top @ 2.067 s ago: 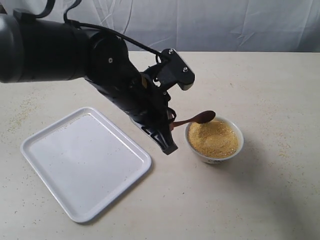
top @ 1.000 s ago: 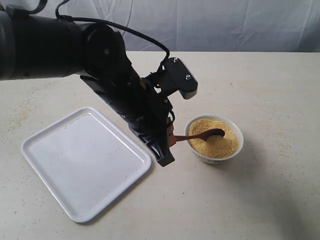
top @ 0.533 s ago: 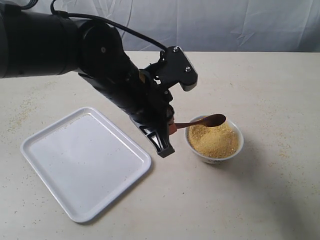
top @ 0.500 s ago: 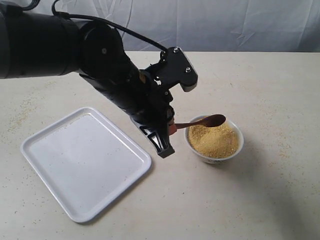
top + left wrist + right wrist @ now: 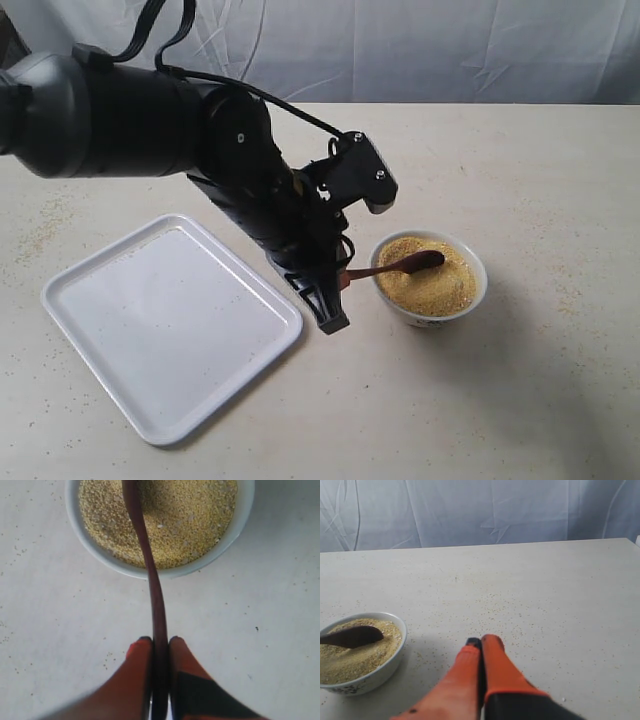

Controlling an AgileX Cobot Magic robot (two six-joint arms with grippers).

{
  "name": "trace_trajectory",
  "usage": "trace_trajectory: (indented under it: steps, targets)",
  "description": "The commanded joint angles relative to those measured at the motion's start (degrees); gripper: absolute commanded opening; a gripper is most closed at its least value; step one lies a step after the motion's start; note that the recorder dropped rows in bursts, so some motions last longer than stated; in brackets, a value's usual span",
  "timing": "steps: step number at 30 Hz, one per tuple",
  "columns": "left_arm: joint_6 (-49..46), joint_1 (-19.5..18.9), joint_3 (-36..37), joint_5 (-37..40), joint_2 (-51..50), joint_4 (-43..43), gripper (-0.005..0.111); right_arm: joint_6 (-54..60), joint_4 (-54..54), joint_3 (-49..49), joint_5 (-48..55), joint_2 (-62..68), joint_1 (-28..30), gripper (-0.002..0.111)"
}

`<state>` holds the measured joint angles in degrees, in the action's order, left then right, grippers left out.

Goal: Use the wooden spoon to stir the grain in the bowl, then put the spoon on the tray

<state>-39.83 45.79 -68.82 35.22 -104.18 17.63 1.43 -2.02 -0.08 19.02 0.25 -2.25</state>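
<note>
Lowered again, the wooden spoon (image 5: 395, 267) seemingly touches the grain (image 5: 430, 290), handle clamped between the fingers (image 5: 137, 660) of the left gripper (image 5: 160, 641).

Robotics lab test bench: a wrinkled white cloth backdrop (image 5: 450, 50) hangs behind the pale, grain-speckled table (image 5: 540, 400), and a cabled black robot arm (image 5: 130, 120) reaches over that table.

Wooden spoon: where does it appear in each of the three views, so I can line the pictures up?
Exterior view: wooden spoon right of centre, handle in the left gripper, head in the bowl.
Left wrist view: wooden spoon runs up the picture's middle from the gripper into the bowl.
Right wrist view: wooden spoon at the picture's left edge, head only.
Shared landmark: the white bowl of grain.
</note>
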Motion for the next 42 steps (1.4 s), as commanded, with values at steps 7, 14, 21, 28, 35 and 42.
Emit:
trace_trajectory:
  steps: [7,14,21,28,35,42]
  targets:
    - [-0.7,0.0,-0.2,3.4,0.2,1.0,0.0,0.0,0.1,0.1,-0.5,-0.3,-0.2,-0.001]
    - [-1.5,0.3,-0.2,4.0,0.7,2.5,0.0,0.0,0.1,0.1,-0.3,-0.3,-0.2,-0.001]
    - [-1.3,1.8,-0.2,3.7,2.2,0.8,0.0,0.0,0.1,0.1,-0.3,-0.3,-0.2,-0.001]
    - [0.9,1.8,-0.2,1.8,2.2,-4.2,0.0,0.0,0.1,0.1,-0.5,-0.3,-0.2,-0.001]
    - [2.7,1.8,-0.3,-0.7,3.1,-7.9,0.0,0.0,0.1,0.1,-0.5,-0.3,-0.2,-0.001]
    - [2.7,1.8,-0.3,-3.4,3.2,-8.6,0.0,0.0,0.1,0.1,-0.3,-0.3,-0.2,-0.001]
